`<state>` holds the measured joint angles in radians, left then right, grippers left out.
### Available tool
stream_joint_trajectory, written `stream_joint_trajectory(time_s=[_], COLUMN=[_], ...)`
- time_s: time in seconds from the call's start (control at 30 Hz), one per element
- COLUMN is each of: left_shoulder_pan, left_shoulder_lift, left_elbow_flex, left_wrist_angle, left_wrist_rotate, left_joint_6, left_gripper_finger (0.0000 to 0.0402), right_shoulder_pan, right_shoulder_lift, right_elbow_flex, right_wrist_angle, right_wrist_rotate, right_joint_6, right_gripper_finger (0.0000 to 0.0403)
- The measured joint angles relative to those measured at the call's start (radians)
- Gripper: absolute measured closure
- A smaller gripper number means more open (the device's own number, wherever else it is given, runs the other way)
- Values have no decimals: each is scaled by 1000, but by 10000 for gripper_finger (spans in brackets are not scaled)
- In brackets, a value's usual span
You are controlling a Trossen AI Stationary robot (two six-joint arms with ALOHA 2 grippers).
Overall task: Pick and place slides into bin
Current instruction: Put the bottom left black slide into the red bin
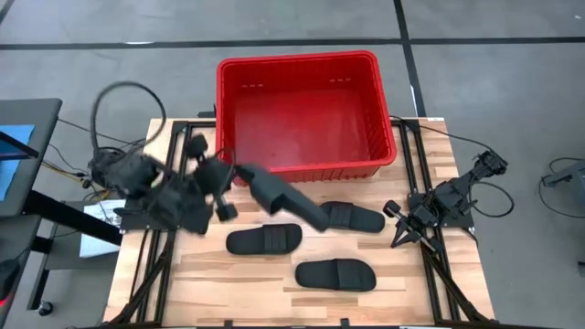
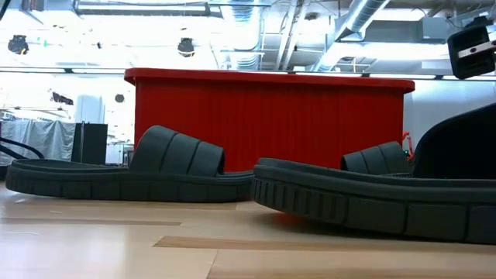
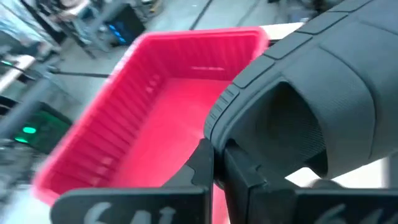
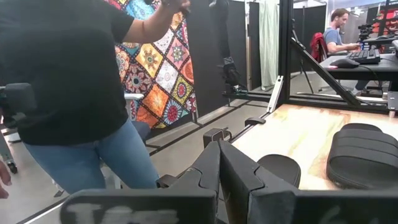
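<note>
Red slotted bin (image 1: pixel 306 114) at table's far edge, nothing inside. Four black ribbed-strap slides: one (image 1: pixel 283 197) lifted, tilted, just outside bin's near wall, pinched in left gripper (image 1: pixel 239 176). Other three flat on wood: one (image 1: pixel 355 217) nearest bin, one (image 1: pixel 264 240) mid-table, one (image 1: pixel 335 274) nearest front edge.

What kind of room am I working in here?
Likely a robotics lab or workshop: exposed ceiling ducts over the red bin, a person at a computer desk behind the wooden table, and black metal framing around the rig.
</note>
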<state>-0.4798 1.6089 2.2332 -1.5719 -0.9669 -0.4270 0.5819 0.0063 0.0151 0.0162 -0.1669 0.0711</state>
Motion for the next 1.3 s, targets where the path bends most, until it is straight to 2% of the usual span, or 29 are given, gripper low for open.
stream_joint_trajectory(time_s=[0.27, 0.47, 0.67, 0.9, 1.1, 1.3], left_shoulder_pan=[228, 444, 686, 924, 1063, 1149], left_shoulder_lift=[0, -6, -5, -4, 39, 136], left_elbow_flex=[104, 120, 119, 119, 119, 119], left_wrist_angle=[1, 11, 104, 326, 420, 387], left_wrist_rotate=[-79, -61, 55, 226, 339, 361], left_joint_6=[301, 498, 776, 1103, 1295, 1405], left_gripper_finger=[401, 401, 401, 401, 401, 401], right_shoulder_pan=[0, 0, 0, 0, 0, 0], right_shoulder_lift=[0, 0, 0, 0, 0, 0], right_elbow_flex=[0, 0, 0, 0, 0, 0], right_wrist_angle=[0, 0, 0, 0, 0, 0], right_wrist_rotate=[0, 0, 0, 0, 0, 0], right_joint_6=[0, 0, 0, 0, 0, 0], right_gripper_finger=[403, 403, 403, 403, 403, 403])
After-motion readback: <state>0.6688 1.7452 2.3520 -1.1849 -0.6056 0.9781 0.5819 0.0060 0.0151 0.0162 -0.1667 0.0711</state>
